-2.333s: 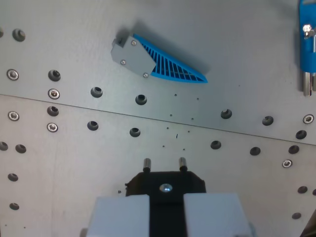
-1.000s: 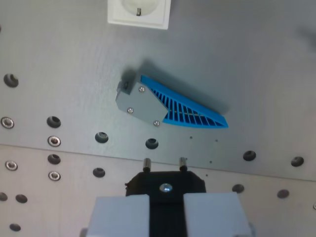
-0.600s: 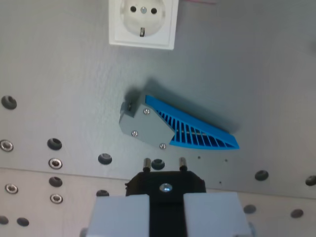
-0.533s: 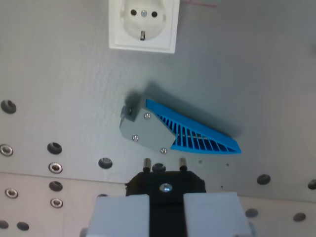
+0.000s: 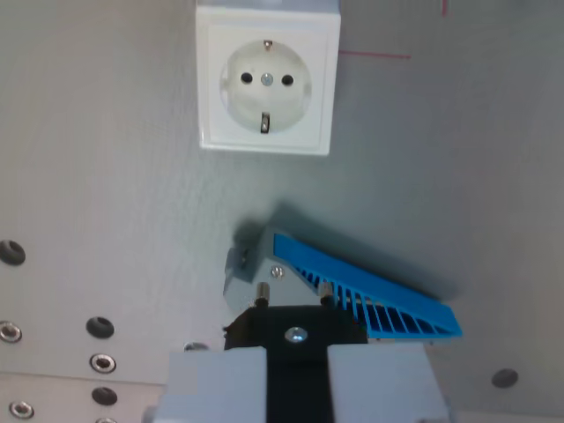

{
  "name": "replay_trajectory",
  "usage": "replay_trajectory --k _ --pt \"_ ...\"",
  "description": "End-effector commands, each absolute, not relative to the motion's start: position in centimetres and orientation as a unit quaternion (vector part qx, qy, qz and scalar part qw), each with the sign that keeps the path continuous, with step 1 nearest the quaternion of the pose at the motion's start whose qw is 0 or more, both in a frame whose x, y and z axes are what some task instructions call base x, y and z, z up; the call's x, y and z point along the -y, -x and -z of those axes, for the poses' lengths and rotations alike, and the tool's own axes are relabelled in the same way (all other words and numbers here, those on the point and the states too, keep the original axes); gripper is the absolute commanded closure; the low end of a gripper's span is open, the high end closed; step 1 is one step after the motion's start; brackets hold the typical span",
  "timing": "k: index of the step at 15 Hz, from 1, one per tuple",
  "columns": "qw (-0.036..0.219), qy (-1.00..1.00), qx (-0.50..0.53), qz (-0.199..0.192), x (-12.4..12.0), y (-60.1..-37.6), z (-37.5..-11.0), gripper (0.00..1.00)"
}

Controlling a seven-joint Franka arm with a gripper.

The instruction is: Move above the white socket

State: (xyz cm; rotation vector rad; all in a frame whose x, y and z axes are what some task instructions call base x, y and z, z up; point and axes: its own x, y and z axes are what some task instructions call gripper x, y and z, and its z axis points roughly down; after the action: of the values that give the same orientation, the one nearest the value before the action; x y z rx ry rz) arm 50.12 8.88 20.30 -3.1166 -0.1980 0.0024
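Observation:
The white socket is a square wall-type socket with two pin holes, mounted on the grey metal plate at the top middle of the wrist view. My gripper is at the bottom middle, shut on a black plug whose two metal pins point up in the view toward the socket. The socket lies well above the pins in the picture, slightly to the wrist view's left of them.
A grey and blue ribbed wedge part lies on the plate between the plug and the socket, partly hidden by the plug. Screw holes dot the lower left. A thin red line runs beside the socket.
The camera has moved toward the socket: the socket has come fully into view and lower in the picture, and the wedge part has slid down under the plug.

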Motion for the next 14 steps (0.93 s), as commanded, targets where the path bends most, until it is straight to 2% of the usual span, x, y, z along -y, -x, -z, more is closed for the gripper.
replay_trajectory --k 1,14 --pt "-0.019 0.999 0.034 0.000 -9.6 -51.4 -18.9 1.00" --pt "-0.034 0.999 0.030 -0.001 -10.3 -53.2 -12.6 1.00"
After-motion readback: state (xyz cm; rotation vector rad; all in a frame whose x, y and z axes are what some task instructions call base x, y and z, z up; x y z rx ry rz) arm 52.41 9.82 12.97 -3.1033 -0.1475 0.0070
